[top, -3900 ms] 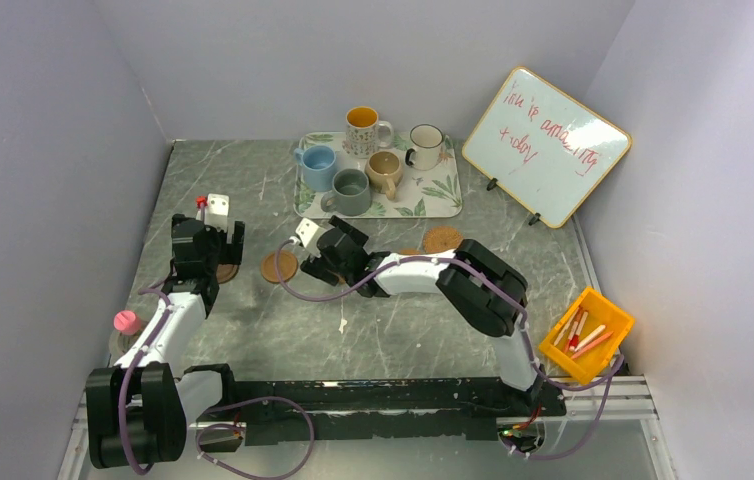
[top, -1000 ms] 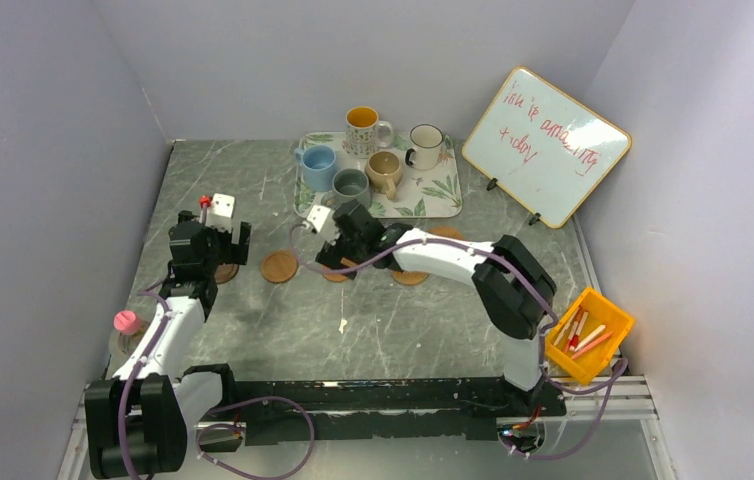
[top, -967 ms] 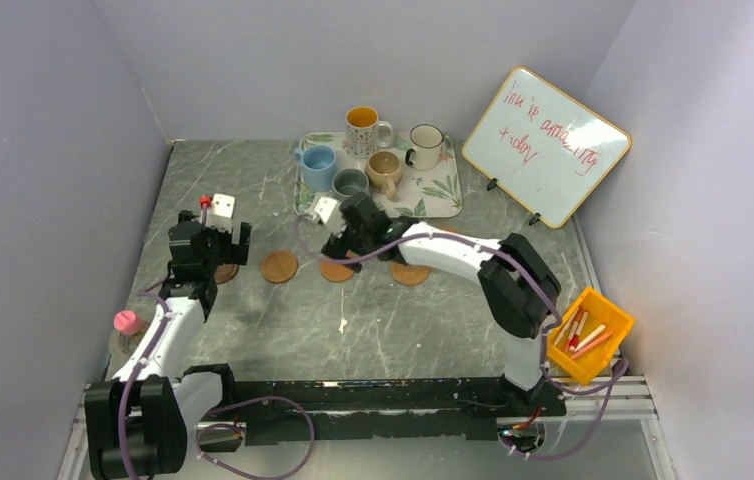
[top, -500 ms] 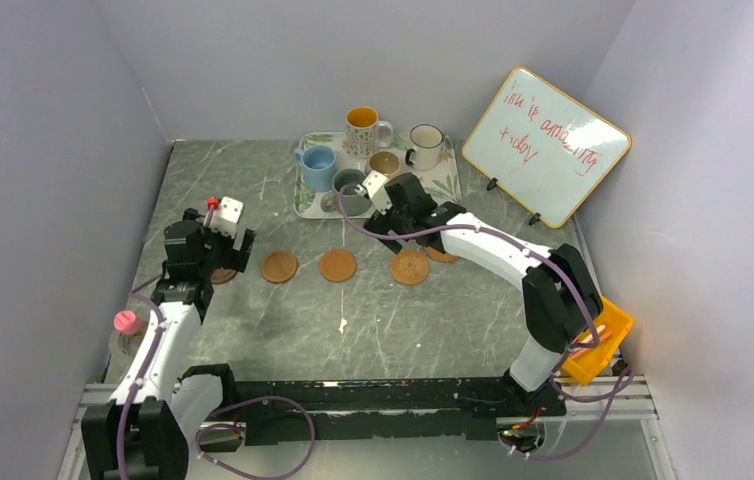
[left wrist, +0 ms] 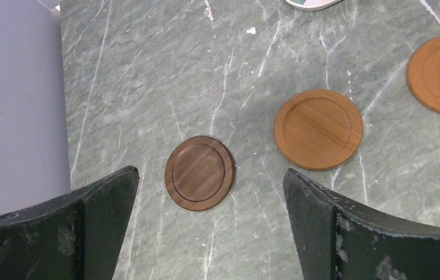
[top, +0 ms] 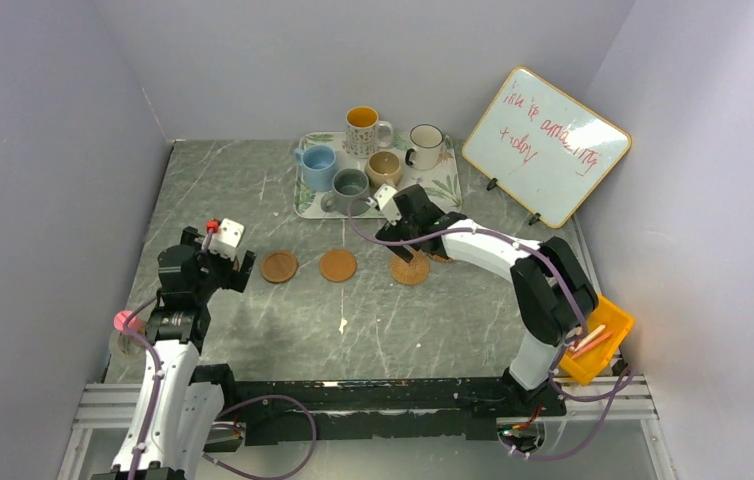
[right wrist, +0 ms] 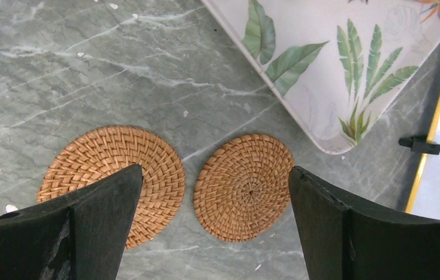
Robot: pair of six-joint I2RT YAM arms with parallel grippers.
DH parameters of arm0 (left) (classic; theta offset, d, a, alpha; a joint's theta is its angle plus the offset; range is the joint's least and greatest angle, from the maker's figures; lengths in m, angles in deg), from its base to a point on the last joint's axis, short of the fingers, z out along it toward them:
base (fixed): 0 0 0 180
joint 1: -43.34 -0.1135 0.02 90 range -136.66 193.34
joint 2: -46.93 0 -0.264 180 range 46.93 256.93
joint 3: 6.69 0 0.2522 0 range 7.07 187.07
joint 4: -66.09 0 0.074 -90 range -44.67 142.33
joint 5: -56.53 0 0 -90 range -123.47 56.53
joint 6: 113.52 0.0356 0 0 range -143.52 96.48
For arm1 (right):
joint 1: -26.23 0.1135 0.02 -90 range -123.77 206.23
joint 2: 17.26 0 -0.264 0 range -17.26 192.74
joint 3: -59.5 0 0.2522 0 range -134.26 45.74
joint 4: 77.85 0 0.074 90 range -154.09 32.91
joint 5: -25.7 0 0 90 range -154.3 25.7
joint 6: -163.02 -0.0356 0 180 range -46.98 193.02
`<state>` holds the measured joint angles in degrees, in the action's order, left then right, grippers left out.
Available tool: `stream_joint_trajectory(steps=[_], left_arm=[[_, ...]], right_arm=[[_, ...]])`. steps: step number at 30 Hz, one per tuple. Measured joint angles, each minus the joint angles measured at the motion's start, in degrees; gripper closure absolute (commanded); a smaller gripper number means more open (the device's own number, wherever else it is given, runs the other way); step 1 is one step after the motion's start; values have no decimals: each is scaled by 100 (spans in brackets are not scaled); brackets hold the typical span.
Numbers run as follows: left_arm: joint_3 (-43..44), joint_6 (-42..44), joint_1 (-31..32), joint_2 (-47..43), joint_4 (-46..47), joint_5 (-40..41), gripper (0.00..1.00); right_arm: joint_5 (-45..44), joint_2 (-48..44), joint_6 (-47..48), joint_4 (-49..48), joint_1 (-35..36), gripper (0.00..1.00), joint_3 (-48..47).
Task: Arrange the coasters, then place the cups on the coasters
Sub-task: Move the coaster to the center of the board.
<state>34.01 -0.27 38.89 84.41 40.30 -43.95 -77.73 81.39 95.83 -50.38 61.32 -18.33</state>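
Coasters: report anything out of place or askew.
The two rattan coasters at the row's right end sit almost touching, while the wooden coasters are spaced apart; the rightmost also seems slightly behind the line. Nothing spilled or damaged; the cups stand upright on the tray.

Seen from above, the left arm (top: pixel 166 345) rises along the left edge of the frame, its wrist bent toward centre. The right arm (top: pixel 493 248) stretches from the lower right up and leftward to mid-frame. The left gripper (left wrist: pixel 210 171) and right gripper (right wrist: pixel 215 168) are both tilted well off vertical — dark jaws spread wide, nothing between them.
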Motion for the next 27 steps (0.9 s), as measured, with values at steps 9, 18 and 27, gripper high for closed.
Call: stream_joint_trajectory(steps=[9,18,27], left_arm=[[-17,4,0,254,-4,-28,0],[-37,192,0,411,7,-87,0],[-450,240,0,-68,87,-85,0]], right_arm=[[-55,367,280,-122,-4,0,199],[116,415,273,-177,-15,0,199],[219,422,219,-197,-35,0,197]])
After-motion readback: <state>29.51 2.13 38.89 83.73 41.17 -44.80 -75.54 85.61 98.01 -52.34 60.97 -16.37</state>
